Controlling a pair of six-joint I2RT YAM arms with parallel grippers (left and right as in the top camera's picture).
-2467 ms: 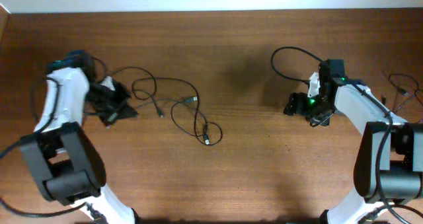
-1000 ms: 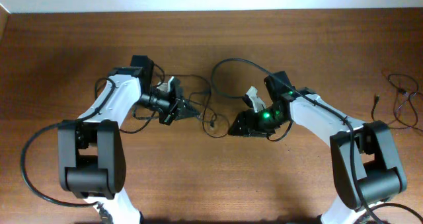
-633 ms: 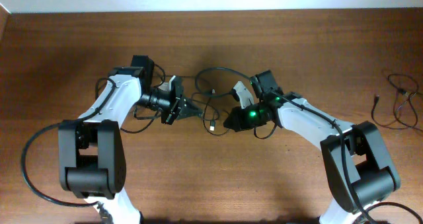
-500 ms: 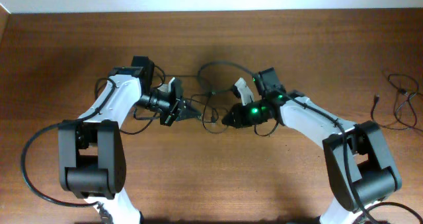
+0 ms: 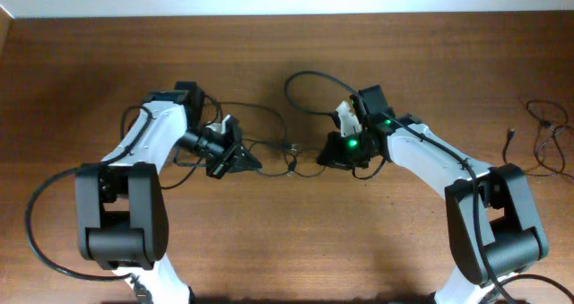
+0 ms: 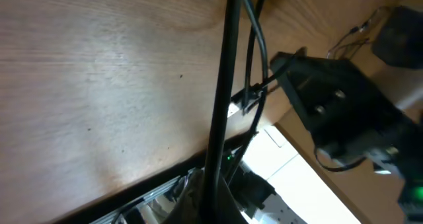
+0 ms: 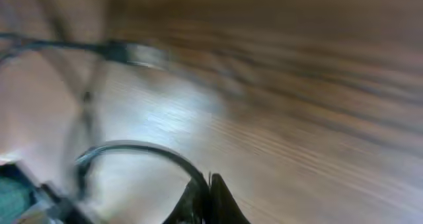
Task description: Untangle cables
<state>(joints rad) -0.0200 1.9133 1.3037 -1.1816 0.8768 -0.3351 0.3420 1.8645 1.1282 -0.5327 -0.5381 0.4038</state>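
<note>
The cables [image 5: 285,148] are thin black cords bunched at mid-table between my two grippers, with one loop [image 5: 303,78] arching toward the back. My left gripper [image 5: 248,161] is shut on a cable [image 6: 225,85] that runs taut from its fingertips toward the tangle in the left wrist view, where my left gripper [image 6: 210,192] sits at the bottom edge. My right gripper [image 5: 325,157] is shut on another strand. The right wrist view is blurred; a cable [image 7: 132,147] curves out from the shut tips of my right gripper [image 7: 209,184], and a small plug [image 7: 129,52] lies beyond.
A separate bundle of thin black cords [image 5: 543,134] lies at the table's right edge. The right arm's dark wrist [image 6: 337,108] looms close ahead in the left wrist view. A white wall borders the table's far edge [image 5: 287,15].
My right gripper has shut on a strand and drawn back to the right. The left gripper moved slightly toward the front, and the cable between them is pulled straighter.
</note>
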